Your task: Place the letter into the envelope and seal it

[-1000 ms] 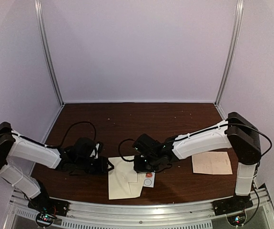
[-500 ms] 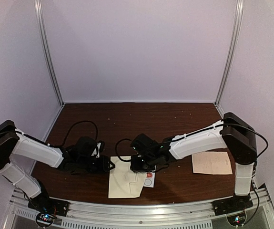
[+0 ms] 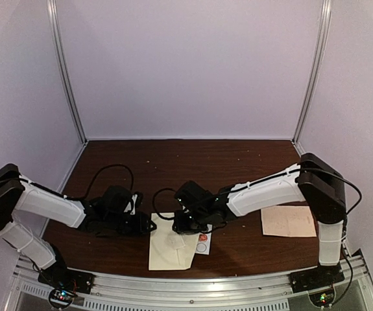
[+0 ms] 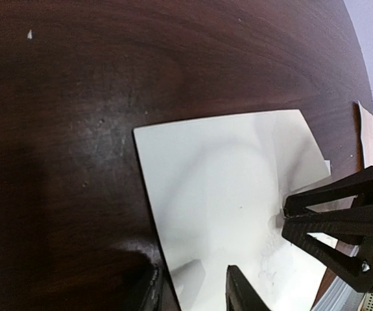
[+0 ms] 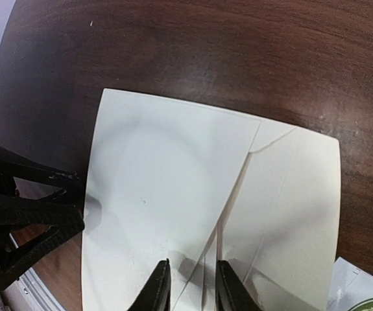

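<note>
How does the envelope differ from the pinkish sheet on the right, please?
The envelope is cream; the sheet is pinkish. The envelope lies centre-front with the left gripper and the right gripper both at it; the sheet lies apart at the right, untouched. Both are flat paper on the table.

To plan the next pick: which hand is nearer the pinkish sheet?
Right. The right hand is over the envelope, left of the pinkish sheet; the left hand is farther left.
</note>
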Tool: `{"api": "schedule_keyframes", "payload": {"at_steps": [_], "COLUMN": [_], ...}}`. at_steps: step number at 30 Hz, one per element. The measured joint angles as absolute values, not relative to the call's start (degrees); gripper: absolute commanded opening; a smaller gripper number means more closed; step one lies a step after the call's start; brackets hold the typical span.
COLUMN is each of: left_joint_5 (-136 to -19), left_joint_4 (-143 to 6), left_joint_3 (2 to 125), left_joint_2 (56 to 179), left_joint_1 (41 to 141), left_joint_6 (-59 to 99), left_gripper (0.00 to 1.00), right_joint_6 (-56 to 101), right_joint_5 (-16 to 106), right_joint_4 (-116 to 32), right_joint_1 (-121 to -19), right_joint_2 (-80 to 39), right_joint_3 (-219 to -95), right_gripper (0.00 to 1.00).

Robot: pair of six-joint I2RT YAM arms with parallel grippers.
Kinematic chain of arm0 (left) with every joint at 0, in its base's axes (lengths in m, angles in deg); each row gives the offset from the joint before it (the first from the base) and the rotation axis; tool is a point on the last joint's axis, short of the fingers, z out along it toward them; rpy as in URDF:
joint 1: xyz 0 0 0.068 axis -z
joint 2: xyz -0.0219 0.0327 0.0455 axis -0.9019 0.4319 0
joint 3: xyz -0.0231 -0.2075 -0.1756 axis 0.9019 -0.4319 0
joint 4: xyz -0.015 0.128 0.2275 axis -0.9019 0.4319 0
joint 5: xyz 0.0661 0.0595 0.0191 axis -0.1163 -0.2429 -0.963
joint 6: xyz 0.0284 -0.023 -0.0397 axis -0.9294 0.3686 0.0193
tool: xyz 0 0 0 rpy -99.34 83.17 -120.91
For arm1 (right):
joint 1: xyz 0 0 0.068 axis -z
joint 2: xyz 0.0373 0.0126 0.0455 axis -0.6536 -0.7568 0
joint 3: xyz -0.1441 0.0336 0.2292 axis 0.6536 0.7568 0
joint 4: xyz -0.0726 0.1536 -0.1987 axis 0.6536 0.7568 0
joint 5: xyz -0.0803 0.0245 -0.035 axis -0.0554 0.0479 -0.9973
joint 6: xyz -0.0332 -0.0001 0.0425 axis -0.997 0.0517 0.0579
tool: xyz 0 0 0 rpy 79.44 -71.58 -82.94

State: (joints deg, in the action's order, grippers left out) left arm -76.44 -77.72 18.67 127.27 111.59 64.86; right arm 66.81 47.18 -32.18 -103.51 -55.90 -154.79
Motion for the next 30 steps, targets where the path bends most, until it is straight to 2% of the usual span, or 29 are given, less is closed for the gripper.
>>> {"api": "schedule_keyframes", "payload": {"at_steps": [4, 14, 20, 30], "left_joint_5": [-77.71, -77.88, -76.57, -74.21], "left_joint_4": [-73.72, -71.12, -70.88, -73.33], "left_joint_3": [18.65, 15.00, 10.33, 8.40], "left_joint_2": [122.83, 109.94, 109.37, 109.22], "left_joint_1": [111.59, 111.61, 112.05, 112.46], "left_joint_6": [64.86, 66.48, 69.03, 70.78], "left_gripper": [0.40, 0.41, 0.43, 0.41], "right_joint_6": [66.27, 66.71, 68.98, 69.83], "right_joint_5": [45.78, 42.41, 43.79, 44.42], "right_joint_4": [-30.13, -28.44, -30.67, -31.92], "right_joint_1": [-103.51, -105.94, -108.54, -108.71], "right_joint_2": [-53.47, -40.31, -40.90, -44.38], "right_joint_3": [-154.62, -149.74, -145.13, -144.87], "right_gripper": [0.35, 0.37, 0.37, 0.33]}}
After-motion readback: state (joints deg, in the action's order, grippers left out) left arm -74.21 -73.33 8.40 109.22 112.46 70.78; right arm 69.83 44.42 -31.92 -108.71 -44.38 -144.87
